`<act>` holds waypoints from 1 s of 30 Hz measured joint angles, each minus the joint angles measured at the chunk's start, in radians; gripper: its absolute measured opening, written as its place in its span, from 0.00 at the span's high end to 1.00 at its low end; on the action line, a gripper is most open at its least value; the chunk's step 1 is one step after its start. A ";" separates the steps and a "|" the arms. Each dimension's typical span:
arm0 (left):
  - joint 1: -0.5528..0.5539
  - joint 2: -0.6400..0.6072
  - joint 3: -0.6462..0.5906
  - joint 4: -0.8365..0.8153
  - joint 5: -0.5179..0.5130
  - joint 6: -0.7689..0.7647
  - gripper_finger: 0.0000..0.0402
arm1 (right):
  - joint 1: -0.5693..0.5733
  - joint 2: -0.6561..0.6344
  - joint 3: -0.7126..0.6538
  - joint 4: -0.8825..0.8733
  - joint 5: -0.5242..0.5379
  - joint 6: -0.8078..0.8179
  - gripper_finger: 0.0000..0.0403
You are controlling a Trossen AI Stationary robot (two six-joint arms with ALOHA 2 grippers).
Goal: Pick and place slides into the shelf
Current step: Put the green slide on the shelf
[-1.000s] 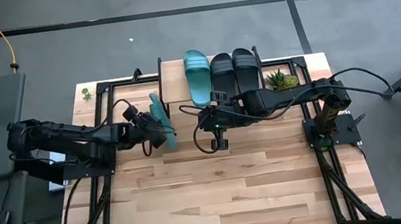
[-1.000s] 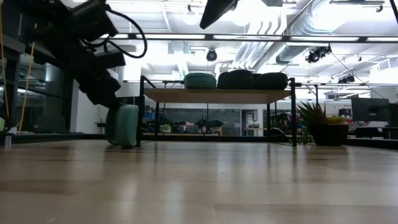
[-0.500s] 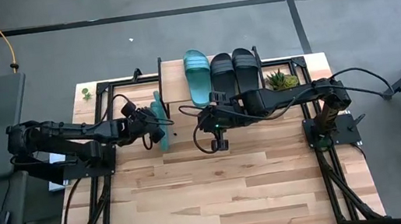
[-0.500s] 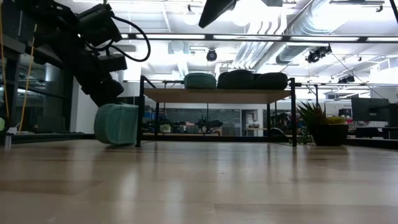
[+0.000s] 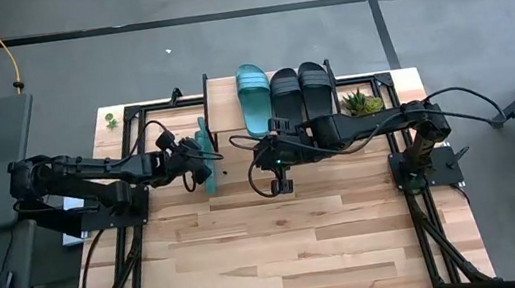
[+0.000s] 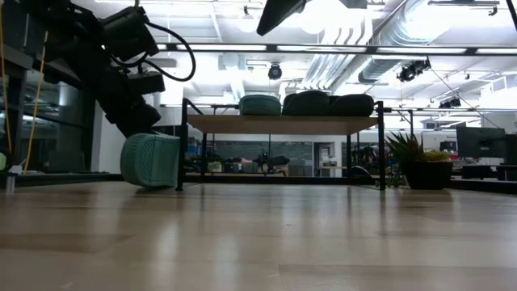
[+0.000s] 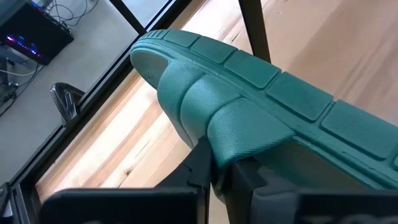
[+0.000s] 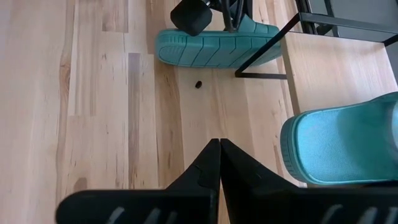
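One teal slide [image 5: 205,149] stands on its long side edge on the table, just left of the shelf's [image 5: 376,87] front left leg, with its sole [image 8: 217,48] facing the table's right. My left gripper [image 7: 216,168] is at its strap side, shut on it. On the shelf top lie another teal slide [image 5: 253,99] and two black slides [image 5: 285,95] [image 5: 316,83]. In front of the shelf my right gripper [image 8: 219,149] hangs shut above the bare table, with nothing in it. My left gripper pinches the teal slide's ribbed strap [image 7: 231,127] between its two fingers, at the strap's edge. The fingers come from the table's left, slanting down. The slide is tipped onto its side, its lower long edge [image 6: 152,184] on the table.
A small potted plant [image 5: 363,102] stands at the shelf's right end. The shelf's black legs [image 8: 261,46] stand right beside the held slide. A small dark speck [image 8: 198,84] lies on the table near it. The near half of the wooden table [image 5: 293,250] is bare.
My left gripper has gone a little toward the table's far edge. The teal slide has turned with it and shows a broader face in the low view. It has stayed on its side on the table beside the shelf leg.
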 joint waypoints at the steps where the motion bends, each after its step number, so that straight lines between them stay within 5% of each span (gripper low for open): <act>1: -0.001 0.000 0.000 0.000 -0.003 -0.002 0.96 | 0.000 0.000 0.000 0.000 0.000 0.000 1.00; 15: -0.011 0.000 0.070 -0.134 -0.014 -0.033 0.99 | 0.000 0.000 0.000 -0.006 0.001 0.000 1.00; 30: -0.203 -0.001 0.328 -0.516 -0.267 -0.156 1.00 | 0.000 0.000 0.000 0.002 -0.009 0.008 1.00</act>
